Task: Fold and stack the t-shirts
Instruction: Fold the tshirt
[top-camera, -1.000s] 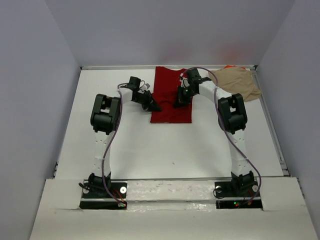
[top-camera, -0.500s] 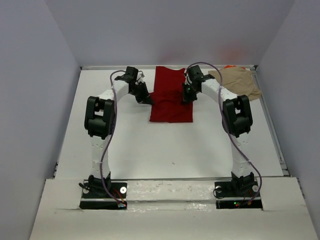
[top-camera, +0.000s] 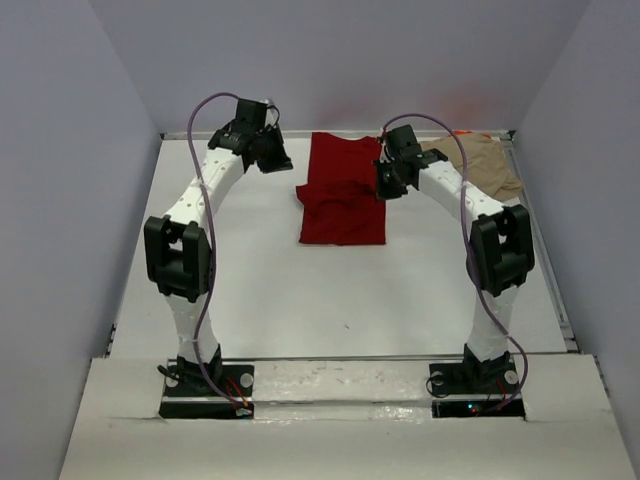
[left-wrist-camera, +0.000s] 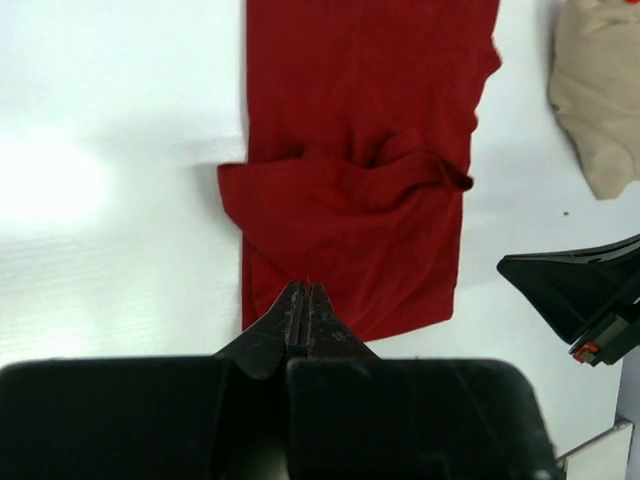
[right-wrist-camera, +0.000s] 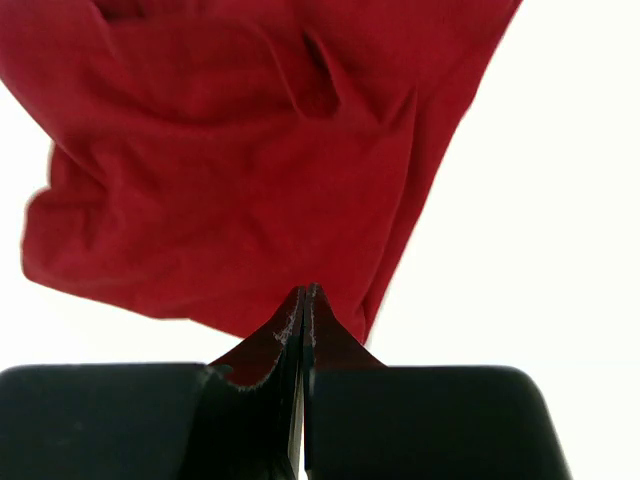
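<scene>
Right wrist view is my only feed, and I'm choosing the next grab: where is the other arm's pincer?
Observer: The left pincer is shut and empty, raised left of the far end of the dark red cloth t-shirt.
Operator: Any other shirt waiting?
Observer: A crumpled tan cloth t-shirt lies in the far right corner of the white table, apart from the red one.
Operator: The red one's overall shape?
Observer: A long narrow strip running from near to far, rumpled across its middle.

Both arms have lifted up and moved apart. The left gripper and the right gripper have let go of the dark red t-shirt, which now looks bunched in the middle.
</scene>
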